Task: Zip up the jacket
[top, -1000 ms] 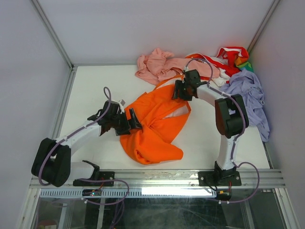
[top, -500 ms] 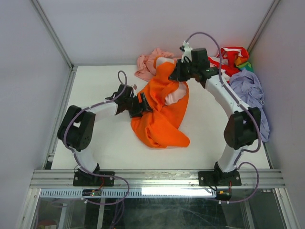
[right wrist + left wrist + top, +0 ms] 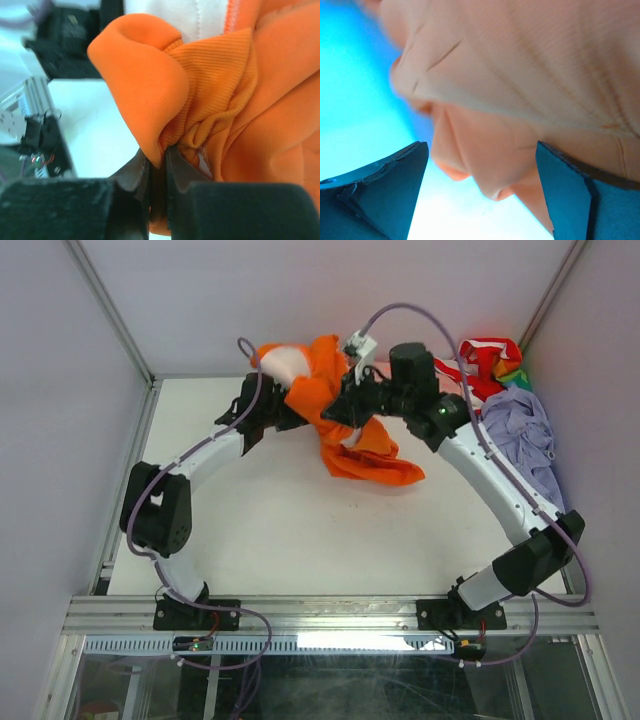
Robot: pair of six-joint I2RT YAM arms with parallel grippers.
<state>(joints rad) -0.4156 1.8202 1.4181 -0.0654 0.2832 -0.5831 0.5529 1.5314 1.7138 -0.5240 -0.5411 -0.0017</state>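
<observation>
I've got right pincer (image 3: pixel 159 156) clenched on jacket (image 3: pixel 360 450) ribbing, raised to unfold it, I'd guess. My left pincer (image 3: pixel 481 146) is released around loose cloth.

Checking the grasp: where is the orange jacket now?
Top view: the orange jacket hangs bunched over the far middle of the table, between the left gripper and the right gripper, which is shut on its ribbed edge.

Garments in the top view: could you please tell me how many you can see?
4: the orange jacket held up in the far middle, a pink garment behind it, a red-and-white garment at the far right corner, a lilac garment along the right edge. Others may be hidden.
</observation>
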